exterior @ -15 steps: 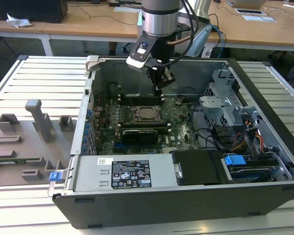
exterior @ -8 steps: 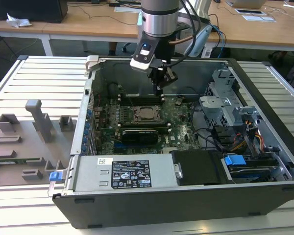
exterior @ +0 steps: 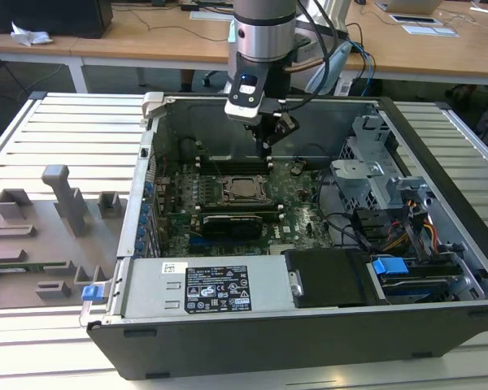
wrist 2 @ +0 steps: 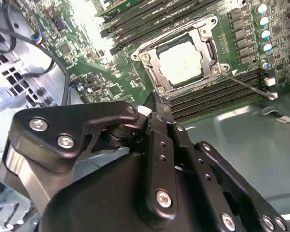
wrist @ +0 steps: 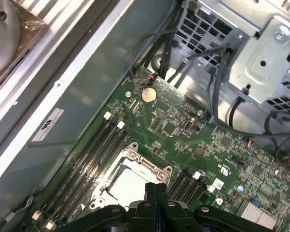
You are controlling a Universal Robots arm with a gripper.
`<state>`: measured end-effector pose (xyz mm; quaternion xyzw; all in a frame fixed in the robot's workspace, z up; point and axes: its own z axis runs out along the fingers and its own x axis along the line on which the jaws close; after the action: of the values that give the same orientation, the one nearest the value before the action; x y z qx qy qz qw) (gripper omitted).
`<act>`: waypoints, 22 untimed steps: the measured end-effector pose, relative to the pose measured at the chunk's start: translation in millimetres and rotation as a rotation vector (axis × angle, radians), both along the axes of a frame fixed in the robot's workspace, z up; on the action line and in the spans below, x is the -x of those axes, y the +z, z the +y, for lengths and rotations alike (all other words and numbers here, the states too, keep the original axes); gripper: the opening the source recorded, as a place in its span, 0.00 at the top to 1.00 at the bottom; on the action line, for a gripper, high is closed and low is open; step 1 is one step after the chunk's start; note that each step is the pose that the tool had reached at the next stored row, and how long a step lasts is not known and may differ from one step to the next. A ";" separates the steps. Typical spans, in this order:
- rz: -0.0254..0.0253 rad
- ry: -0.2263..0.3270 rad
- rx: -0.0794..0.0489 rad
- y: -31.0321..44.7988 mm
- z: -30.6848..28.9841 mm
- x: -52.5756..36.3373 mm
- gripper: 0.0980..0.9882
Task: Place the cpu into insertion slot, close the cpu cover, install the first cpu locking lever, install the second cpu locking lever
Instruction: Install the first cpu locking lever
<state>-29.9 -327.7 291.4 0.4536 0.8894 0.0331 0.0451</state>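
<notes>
Silver cpu cover [wrist 2: 153,65] lies over the cpu [wrist 2: 183,60]; gripper [wrist 2: 157,100], clenched empty beside it, should press the lever [wrist 2: 246,84] squarely.

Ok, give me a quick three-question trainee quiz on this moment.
1. True or false: the cpu sits under the closed cover.
2. The gripper is: A) open; B) shut on the cpu; C) shut, holding nothing.
3. Fill in: a thin metal ____ juts out from one corner of the cover.
Key: 1 true; 2 C; 3 lever.
</notes>
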 end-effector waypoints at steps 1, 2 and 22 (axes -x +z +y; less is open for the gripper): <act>0.0001 0.034 0.000 0.0 0.0 0.0 0.99; 0.0001 0.053 0.000 0.0 0.0 0.0 0.99; 0.0000 0.381 0.000 0.0 0.0 0.0 0.99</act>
<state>-29.9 -327.7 291.5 0.2769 0.9593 0.0410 0.0380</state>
